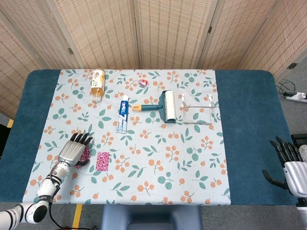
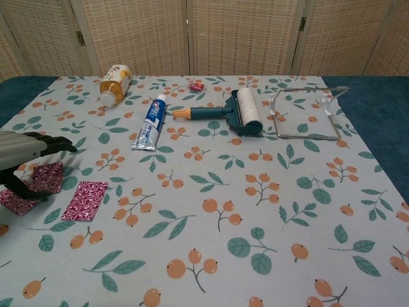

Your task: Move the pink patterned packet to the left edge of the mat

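The left robot hand (image 1: 73, 151) hovers low over the near-left part of the mat (image 1: 192, 163), its dark fingers (image 2: 57, 144) spread forward and apart with nothing between them. Directly beneath it lies a pink patterned packet (image 2: 38, 182), partly hidden by the palm in the head view. Whether the fingers touch it cannot be told. A second pink patterned packet (image 2: 85, 200) lies flat just to the right of the first, clear of the hand.

Both look like thin, flat foil or plastic sachets: very light, limp and probably slick. A flat sachet gives no edge to wrap around, so the likely hold is a pinch on 1 short edge or corner, after pressing down and dragging to lift that edge. It may also simply slide along the cloth under a fingertip. The risk is that it slips out or buckles.

Farther off sit a toothpaste tube (image 1: 123, 113), a lint roller (image 1: 163, 106), a wire rack (image 1: 197, 110), a bottle (image 1: 97, 82) and a small red item (image 1: 144, 82).

The right robot hand (image 1: 289, 160) rests off the table (image 1: 249, 124) at the right, fingers loosely apart and empty.
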`<state>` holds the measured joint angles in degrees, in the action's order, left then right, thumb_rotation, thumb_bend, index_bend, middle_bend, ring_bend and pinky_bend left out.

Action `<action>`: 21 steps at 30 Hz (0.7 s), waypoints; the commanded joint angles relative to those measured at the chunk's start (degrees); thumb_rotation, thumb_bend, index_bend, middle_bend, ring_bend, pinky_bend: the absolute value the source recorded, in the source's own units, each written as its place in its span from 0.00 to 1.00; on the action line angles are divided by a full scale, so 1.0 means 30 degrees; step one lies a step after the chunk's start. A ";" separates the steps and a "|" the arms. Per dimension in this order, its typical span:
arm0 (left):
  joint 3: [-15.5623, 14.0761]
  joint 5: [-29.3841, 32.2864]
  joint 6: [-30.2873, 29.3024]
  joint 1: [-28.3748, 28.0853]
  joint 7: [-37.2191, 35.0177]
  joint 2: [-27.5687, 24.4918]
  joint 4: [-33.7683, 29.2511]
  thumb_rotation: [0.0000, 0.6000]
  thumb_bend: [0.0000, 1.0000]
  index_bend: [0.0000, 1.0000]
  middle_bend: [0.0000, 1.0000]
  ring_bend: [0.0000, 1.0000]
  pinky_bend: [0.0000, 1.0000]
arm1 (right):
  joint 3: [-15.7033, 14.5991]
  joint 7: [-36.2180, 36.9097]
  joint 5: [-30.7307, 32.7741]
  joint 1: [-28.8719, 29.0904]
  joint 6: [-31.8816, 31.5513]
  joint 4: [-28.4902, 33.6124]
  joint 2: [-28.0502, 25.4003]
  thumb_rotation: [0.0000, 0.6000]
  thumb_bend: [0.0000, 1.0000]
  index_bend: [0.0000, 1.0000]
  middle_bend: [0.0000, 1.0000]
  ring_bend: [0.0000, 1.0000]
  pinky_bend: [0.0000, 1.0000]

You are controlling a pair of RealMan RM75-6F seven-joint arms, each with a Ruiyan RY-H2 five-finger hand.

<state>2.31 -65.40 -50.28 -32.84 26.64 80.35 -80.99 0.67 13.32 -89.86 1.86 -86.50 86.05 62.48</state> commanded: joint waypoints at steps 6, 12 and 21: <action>-0.1176 -0.0687 0.0047 0.0566 -0.0821 -0.2009 -0.2602 0.70 0.51 0.18 0.00 0.00 0.00 | -0.0003 0.0049 -0.0129 0.0064 0.0012 -0.0047 0.0053 0.89 0.34 0.00 0.00 0.00 0.00; -0.1486 -0.0630 0.0273 0.0629 -0.1138 -0.2162 -0.2688 0.68 0.68 0.22 0.00 0.00 0.00 | -0.0012 -0.0033 -0.0210 0.0071 -0.0040 0.0063 0.0029 0.89 0.34 0.00 0.00 0.00 0.00; -0.1851 -0.1304 -0.0114 0.0937 -0.1746 -0.2162 -0.2578 0.68 0.68 0.23 0.00 0.00 0.00 | -0.0031 -0.0220 -0.0228 0.0063 -0.0046 0.0255 -0.0011 0.89 0.34 0.00 0.00 0.00 0.00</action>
<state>-3.20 -69.28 -50.59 -30.06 21.43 73.86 -88.75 0.58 12.65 -90.54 2.05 -86.64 86.82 62.45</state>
